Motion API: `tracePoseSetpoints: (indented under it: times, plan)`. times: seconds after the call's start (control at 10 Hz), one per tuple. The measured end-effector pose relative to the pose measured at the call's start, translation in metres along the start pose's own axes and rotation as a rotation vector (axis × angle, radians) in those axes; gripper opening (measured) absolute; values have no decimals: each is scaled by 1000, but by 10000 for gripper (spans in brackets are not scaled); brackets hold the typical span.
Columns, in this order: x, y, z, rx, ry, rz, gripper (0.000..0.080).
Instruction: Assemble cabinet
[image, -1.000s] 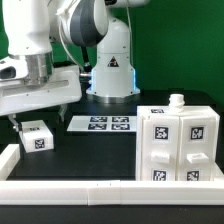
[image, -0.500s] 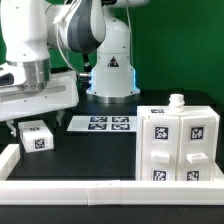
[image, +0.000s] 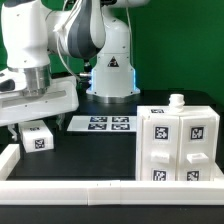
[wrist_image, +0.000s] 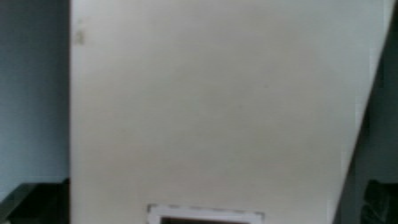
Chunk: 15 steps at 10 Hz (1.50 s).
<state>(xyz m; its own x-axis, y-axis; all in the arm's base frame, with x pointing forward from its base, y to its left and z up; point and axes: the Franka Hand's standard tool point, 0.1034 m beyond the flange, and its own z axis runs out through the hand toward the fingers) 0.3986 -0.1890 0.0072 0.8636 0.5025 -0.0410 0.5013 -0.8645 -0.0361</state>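
The cabinet body (image: 178, 145), a big white tagged box with a knob on top, stands at the exterior view's right. A small white tagged cabinet part (image: 37, 137) lies on the black table at the exterior view's left. My gripper (image: 30, 126) hangs right over this part, its wide white hand low above it. In the wrist view the part (wrist_image: 214, 100) fills the picture as a long white panel with a tag at its near end. My gripper (wrist_image: 210, 208) straddles it; only dark edges show at the two sides. The jaws look open.
The marker board (image: 100, 124) lies flat in the middle, in front of the robot base (image: 112, 75). A long low white border rail (image: 100, 188) runs along the front edge and up the exterior view's left side.
My hand has come down a little toward the small white part. The part and the cabinet body have not moved.
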Motion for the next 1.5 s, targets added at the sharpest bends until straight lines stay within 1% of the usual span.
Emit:
tracePoseSetpoints:
  times: [0.1,0.2,0.5,0.6,0.7,0.8,0.9,1.1,1.2,1.3,1.4,1.5]
  plan:
    - [0,0,0,0,0,0,707]
    - [0,0,0,0,0,0,546]
    - [0,0,0,-2,1,-1,548]
    - [4,-2,-4,-6,6,0,548]
    - [13,-11,-17,-18,18,2,548]
    - [24,-25,-34,-30,33,15,548]
    - [36,-39,-49,-30,38,35,548]
    - [67,-67,-78,-19,42,77,548]
    - [82,-80,-93,-8,37,117,548]
    - [103,-93,-111,2,30,154,548]
    - [127,-99,-128,3,29,192,548]
    - [144,-102,-139,2,32,224,548]
